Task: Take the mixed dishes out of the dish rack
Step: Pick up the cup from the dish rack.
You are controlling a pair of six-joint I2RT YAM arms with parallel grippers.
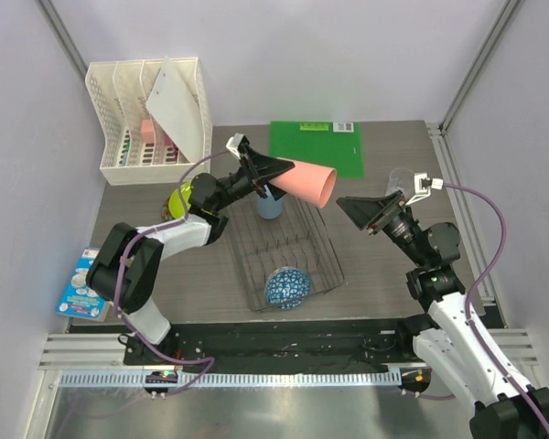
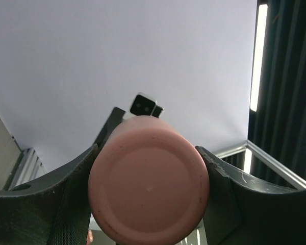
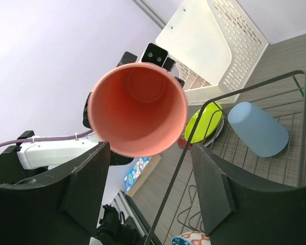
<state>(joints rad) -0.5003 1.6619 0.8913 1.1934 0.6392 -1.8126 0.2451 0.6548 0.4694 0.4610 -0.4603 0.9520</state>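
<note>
Clamps the left hand [image 1: 288, 170] on the base of the salmon-pink cup [image 1: 311, 183], fingers [image 2: 66, 194] pressed against both sides of the round bottom. Holds the cup on its side in the air above the far end of the dish rack [image 1: 297, 242], mouth turned toward the right hand [image 1: 352, 216]. Shows, through that mouth in the right wrist view, an inside of the same salmon colour. Presents the right hand with fingers [image 3: 84, 189] spread apart and empty, close to the cup's rim but not touching it. Shows, in the rack's far end below the held cup, a light blue cup [image 1: 268, 205], and at the near end the blue-and-white patterned bowl [image 1: 287, 287]. Places the rack at the middle of the bench [image 1: 210, 274], between the two arms. Sets the yellow-green plate [image 1: 177, 199] outside the rack, on its left, partly hidden by the left arm [image 1: 188, 230]. Carries at the bench's far left a white lattice organizer [image 1: 133, 101] with a white board [image 1: 178, 110] leaning in it, at the far middle a green mat [image 1: 316, 151], and at the near left edge a blue packet [image 1: 82, 288].
</note>
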